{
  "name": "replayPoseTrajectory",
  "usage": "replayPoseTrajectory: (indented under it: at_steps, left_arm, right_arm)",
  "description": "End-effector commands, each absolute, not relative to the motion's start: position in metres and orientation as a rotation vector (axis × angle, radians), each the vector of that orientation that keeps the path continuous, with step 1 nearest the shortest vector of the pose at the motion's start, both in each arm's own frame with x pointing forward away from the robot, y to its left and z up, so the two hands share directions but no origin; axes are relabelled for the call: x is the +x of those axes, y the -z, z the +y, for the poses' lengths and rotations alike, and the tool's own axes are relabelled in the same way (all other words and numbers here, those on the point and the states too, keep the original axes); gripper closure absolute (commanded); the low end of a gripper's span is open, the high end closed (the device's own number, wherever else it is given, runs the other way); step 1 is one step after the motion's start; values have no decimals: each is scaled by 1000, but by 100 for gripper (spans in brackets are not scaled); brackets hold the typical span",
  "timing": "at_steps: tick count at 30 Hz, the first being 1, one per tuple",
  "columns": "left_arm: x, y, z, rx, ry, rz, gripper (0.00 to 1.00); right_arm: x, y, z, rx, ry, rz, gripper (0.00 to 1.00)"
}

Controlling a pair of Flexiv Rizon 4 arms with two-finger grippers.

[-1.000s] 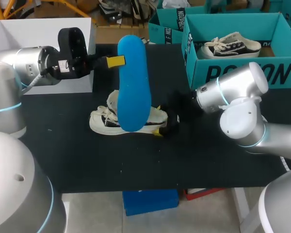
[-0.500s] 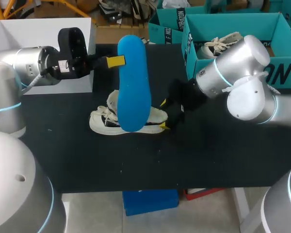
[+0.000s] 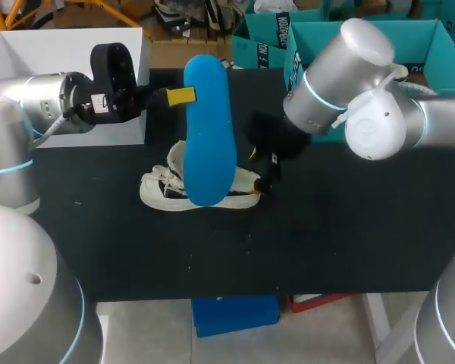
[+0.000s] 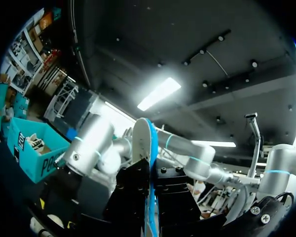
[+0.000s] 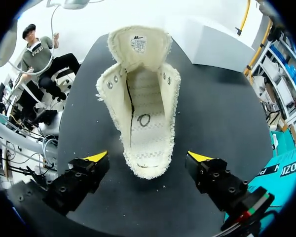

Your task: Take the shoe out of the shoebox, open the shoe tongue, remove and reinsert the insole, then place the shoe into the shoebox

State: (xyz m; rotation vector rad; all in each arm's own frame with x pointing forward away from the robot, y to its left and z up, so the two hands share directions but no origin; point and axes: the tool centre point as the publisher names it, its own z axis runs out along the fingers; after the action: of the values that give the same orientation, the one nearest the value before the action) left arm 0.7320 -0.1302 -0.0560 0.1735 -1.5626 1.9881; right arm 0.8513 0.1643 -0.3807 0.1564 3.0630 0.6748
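Observation:
A white low-top shoe (image 3: pixel 167 189) lies on the black table (image 3: pixel 326 227), its toe toward my left. In the right wrist view the shoe (image 5: pixel 143 98) is seen from the heel, with the tongue (image 5: pixel 138 44) folded forward and the inside bare. My right gripper (image 5: pixel 148 157) hovers open just behind and above the heel, one yellow tip on each side; it shows as well in the head view (image 3: pixel 256 171). My left gripper (image 3: pixel 183 96) is shut on the edge of the blue insole (image 3: pixel 209 129), which hangs upright above the shoe. The insole (image 4: pixel 150 148) runs edge-on between its fingers.
The teal shoebox (image 3: pixel 364 114) stands at the back right with a second shoe (image 3: pixel 364 72) inside. A white box (image 3: pixel 68 45) sits at the back left behind my left arm. Bare black table lies in front of the shoe.
My right arm has swung up and back toward the shoebox, and its gripper has lifted slightly from the shoe's heel. The left arm and the insole have not moved.

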Motion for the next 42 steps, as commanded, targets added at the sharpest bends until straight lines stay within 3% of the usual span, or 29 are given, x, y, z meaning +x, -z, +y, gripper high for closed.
replayPoseTrajectory:
  at_steps: [1,42]
  left_arm:
    - [731,57,-131,174,-1990,-1563,100]
    - [731,57,-131,174,-1990,-1563,100]
  right_arm:
    - [856,376,173,138,-366,3133,0]
    - [866,373,196,44,-199,3151,0]
